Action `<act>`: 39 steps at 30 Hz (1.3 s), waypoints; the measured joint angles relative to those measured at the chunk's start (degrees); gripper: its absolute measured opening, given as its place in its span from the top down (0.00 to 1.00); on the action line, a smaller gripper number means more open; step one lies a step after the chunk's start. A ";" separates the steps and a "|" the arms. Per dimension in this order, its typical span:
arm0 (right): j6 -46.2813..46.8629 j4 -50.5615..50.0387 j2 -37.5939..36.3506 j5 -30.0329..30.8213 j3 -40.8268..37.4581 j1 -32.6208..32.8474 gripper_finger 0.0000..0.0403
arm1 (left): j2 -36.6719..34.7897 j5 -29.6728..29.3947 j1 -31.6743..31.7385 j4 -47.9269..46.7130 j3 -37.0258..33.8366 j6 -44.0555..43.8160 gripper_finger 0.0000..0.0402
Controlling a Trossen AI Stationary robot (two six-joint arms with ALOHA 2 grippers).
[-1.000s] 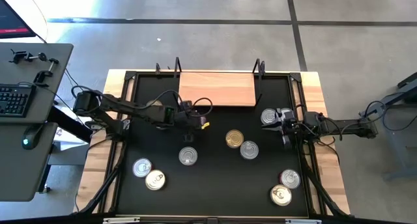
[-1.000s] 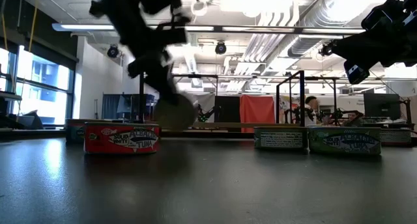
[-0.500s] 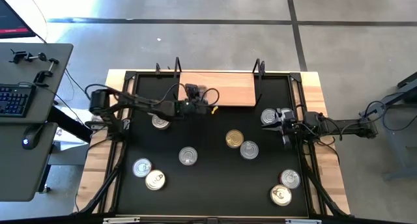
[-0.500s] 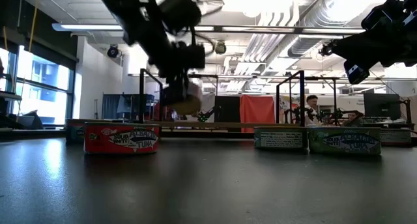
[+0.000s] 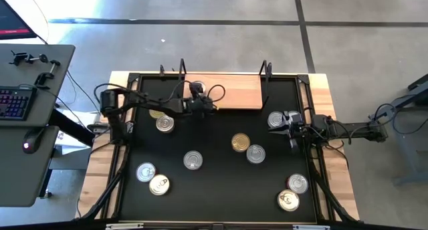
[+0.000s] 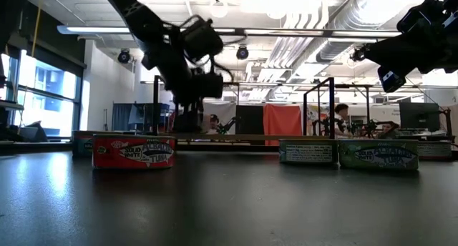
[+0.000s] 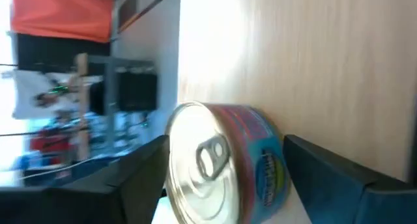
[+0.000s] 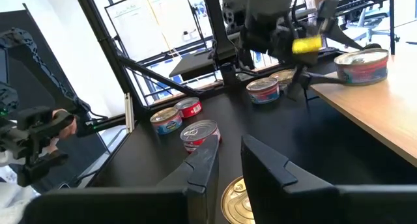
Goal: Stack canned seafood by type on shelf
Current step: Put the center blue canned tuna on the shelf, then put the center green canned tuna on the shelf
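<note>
Looks straight down from high above on the whole black-matted table (image 5: 221, 190). Sits at table-top height, level, facing the room. Rides each wrist, close in. Shares across left wrist, right wrist and high views the light-wood rectangular shelf board (image 5: 234, 91) (image 7: 313, 68) (image 8: 371, 107).

Bright overhead room light, soft shadows; low view backlit, arms silhouetted; left wrist view blurred, glare on tin (image 7: 218, 162) lid.
</note>
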 joint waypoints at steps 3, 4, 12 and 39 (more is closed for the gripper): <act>0.00 0.00 -0.01 0.02 -0.02 0.00 0.86 | -1.33 4.09 0.53 -2.36 -0.03 -3.02 0.23; 0.00 0.00 0.01 0.02 0.00 0.00 0.86 | -1.97 4.89 0.63 -2.87 -0.13 -3.46 0.23; 0.00 0.00 -0.01 0.01 -0.01 0.00 0.86 | -7.36 13.21 1.95 -3.56 -0.02 -5.48 0.24; 0.00 0.00 -0.01 0.00 -0.02 0.00 0.86 | -5.83 16.10 10.64 1.33 -0.02 -0.15 0.41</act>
